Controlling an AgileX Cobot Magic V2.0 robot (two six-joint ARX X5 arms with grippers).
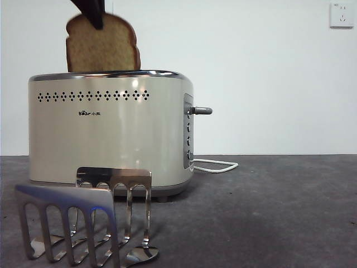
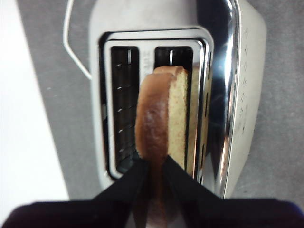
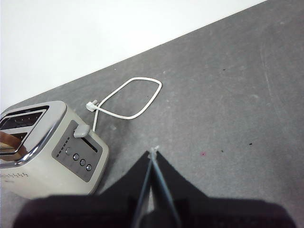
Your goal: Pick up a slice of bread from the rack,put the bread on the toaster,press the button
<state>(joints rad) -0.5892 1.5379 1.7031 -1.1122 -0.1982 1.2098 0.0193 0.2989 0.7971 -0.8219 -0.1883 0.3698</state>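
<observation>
1. Above the toaster [image 1: 109,131], left gripper [image 2: 154,164] is clamped on the slice of bread [image 1: 102,46], pinching its domed crust edge; the slice hangs upright with its lower edge going into a slot.
2. Right gripper [image 3: 153,154] waits off to the side over the tabletop [image 3: 228,95], jaws pressed together, nothing in them.
3. Rack [image 1: 83,220] stands in front of the toaster (no bread in it).
4. Slice looks light, soft and crumbly; crust is the firmest place to grip, and a hard squeeze would probably dent it.
5. Lever [image 1: 201,110] sticks out of the side panel, not yet pressed.
</observation>
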